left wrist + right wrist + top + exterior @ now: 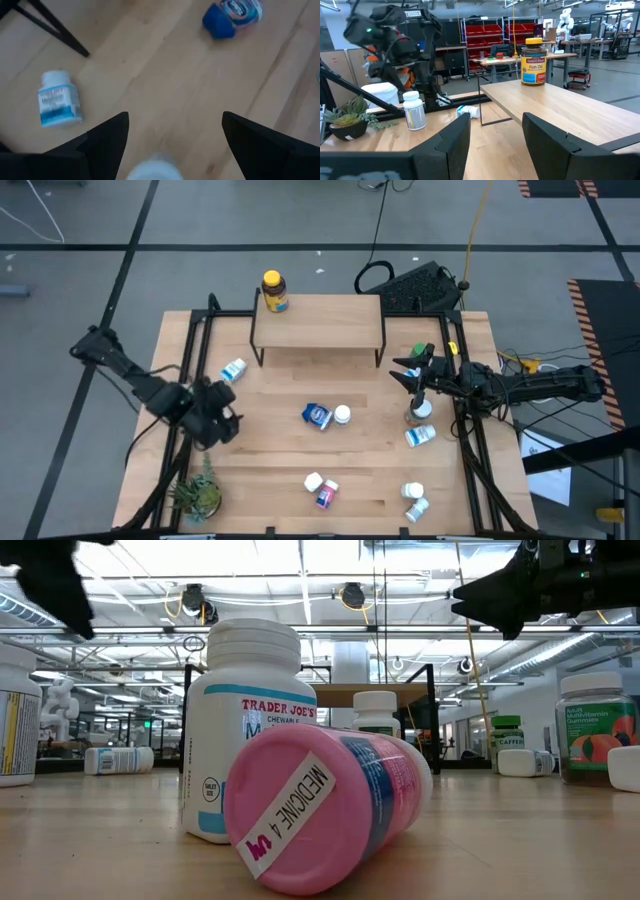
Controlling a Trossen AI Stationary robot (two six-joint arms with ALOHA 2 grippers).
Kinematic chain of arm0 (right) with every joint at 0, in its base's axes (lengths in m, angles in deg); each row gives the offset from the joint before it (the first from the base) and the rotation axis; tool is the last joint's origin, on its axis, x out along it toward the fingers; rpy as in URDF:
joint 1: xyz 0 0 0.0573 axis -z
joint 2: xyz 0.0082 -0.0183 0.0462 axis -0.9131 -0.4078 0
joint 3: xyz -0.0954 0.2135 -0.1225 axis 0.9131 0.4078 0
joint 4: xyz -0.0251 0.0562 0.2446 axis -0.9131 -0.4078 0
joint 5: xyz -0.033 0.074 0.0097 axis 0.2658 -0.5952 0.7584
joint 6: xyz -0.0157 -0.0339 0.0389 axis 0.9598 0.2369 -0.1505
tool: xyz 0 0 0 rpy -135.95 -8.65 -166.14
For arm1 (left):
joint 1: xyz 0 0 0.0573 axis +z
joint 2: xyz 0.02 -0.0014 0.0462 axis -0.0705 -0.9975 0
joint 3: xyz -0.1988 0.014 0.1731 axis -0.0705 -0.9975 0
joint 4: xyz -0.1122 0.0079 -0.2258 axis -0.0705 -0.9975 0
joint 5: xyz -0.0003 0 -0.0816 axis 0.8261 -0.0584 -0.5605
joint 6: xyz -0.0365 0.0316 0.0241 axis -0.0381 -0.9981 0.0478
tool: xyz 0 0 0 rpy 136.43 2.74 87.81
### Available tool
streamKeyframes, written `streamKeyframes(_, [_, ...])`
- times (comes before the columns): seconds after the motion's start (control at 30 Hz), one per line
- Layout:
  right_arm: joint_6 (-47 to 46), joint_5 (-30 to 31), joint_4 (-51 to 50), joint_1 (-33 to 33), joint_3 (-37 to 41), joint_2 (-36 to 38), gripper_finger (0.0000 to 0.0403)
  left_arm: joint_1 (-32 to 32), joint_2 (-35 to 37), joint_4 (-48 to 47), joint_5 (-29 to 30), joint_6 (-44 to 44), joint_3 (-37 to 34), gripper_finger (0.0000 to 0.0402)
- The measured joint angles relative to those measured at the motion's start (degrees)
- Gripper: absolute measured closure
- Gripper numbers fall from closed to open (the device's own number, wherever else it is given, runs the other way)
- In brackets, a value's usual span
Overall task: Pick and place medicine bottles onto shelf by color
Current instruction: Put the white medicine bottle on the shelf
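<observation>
Left end effector (222, 423) high over table (280, 470), fingers wide apart, empty, right end effector (402, 368) half-open, empty, beside shelf (320, 320)

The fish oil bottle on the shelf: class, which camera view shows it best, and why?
The right wrist view: the fish oil bottle stands upright on the shelf, label readable. The high view shows its yellow cap and brown body, small, at the shelf's back left corner. The low and left wrist views do not show it.
</observation>
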Motion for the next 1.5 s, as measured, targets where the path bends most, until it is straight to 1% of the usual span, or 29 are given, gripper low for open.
streamKeyframes(0.13, [0.00, -0.01, 0.11, 0.00, 0.00, 0.00, 0.0227, -5.57, 0.00, -6.85, 0.21, 6.89, -0.05, 0.0078])
streamKeyframes(0.27, [0.00, 0.00, 0.11, 0.00, 0.00, 0.00, 0.0227, -9.56, 0.00, -13.44, -2.67, 9.87, -0.07, 0.0078])
streamKeyframes(0.37, [0.14, 0.00, -0.01, 0.00, 0.00, 0.00, 0.0227, -11.63, 0.00, -14.65, -4.93, 9.78, -0.07, 0.0078])
streamKeyframes(0.57, [0.07, 0.00, -0.17, 0.00, 0.00, -0.63, 0.0227, -13.92, 0.00, -14.10, -5.07, 9.01, -0.18, 0.0078])
streamKeyframes(0.83, [-0.22, 0.00, -0.13, 0.00, 0.00, -2.35, 0.0227, -14.98, 0.31, -12.99, -4.47, 9.50, -5.28, 0.0078])
streamKeyframes(0.93, [-0.28, 0.02, 0.31, 0.00, 0.02, -2.77, 0.0227, -15.07, 0.19, -10.79, -4.03, 8.52, -5.07, 0.0078])
streamKeyframes(1.07, [-0.44, 0.01, 0.36, 0.00, 0.02, -2.80, 0.0227, -15.07, 0.22, -10.42, -4.16, 6.01, -5.06, 0.0078])
streamKeyframes(1.2, [-0.44, 0.09, 0.35, 0.00, 0.02, -2.80, 0.0227, -15.07, 0.68, -11.25, -4.00, 5.73, -5.08, 0.0078])
streamKeyframes(1.37, [-0.46, 0.11, 0.35, 0.00, 0.02, -2.80, 0.0227, -14.66, 1.95, -12.09, -1.56, 5.34, -5.19, 0.0078])
streamKeyframes(1.5, [-0.46, 0.15, 0.35, 0.00, 0.02, -2.80, 0.0227, -13.30, 3.25, -13.46, -1.86, 4.76, -3.94, 0.0078])
